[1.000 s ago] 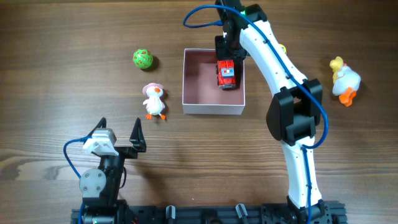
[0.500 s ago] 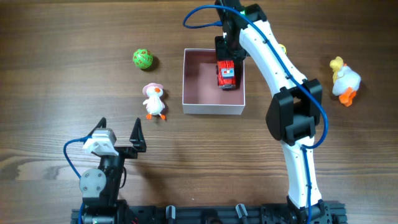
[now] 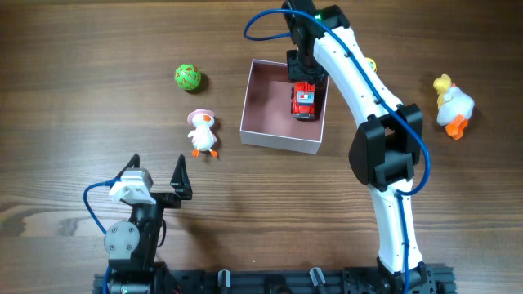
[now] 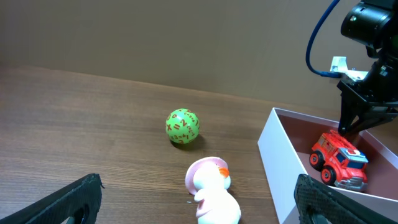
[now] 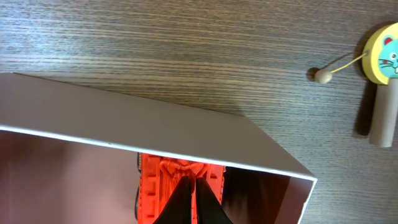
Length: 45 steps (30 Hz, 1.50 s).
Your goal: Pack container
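The container is a shallow white-walled box with a pink inside, lying a little askew at the table's middle back. It also shows in the left wrist view and the right wrist view. A red toy fire truck lies in its far right corner, also seen from the left wrist and the right wrist. My right gripper reaches down into the box, its fingers together, tips on the truck's top. My left gripper is open and empty at the front left.
A green ball and a white duck with a pink hat lie left of the box. A yellow-and-white duck lies at the far right. A yellow rattle drum lies right of the box.
The box has turned slightly and shifted right. The truck and my right gripper have moved a little to the right with it. The left arm has not moved.
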Each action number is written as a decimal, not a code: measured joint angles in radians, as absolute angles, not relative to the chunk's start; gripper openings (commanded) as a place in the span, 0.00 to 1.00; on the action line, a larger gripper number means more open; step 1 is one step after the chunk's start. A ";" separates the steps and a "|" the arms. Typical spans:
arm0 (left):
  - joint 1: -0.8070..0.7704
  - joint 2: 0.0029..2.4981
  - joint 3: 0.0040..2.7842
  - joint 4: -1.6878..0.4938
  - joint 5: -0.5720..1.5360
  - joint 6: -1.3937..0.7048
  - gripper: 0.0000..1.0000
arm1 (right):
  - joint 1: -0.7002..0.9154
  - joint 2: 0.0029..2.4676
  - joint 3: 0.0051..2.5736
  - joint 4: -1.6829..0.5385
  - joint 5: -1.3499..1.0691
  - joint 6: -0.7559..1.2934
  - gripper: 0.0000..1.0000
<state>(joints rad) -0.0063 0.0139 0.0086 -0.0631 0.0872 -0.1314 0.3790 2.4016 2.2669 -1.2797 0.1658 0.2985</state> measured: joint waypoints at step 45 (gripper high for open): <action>-0.006 0.014 0.009 -0.063 0.087 -0.131 1.00 | 0.377 2.322 2.127 -1.166 -0.045 0.290 0.04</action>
<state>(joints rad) -0.0063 0.0139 0.0086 -0.0631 0.0872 -0.1314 0.3771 2.3219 2.1265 -1.1656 -0.0448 0.2905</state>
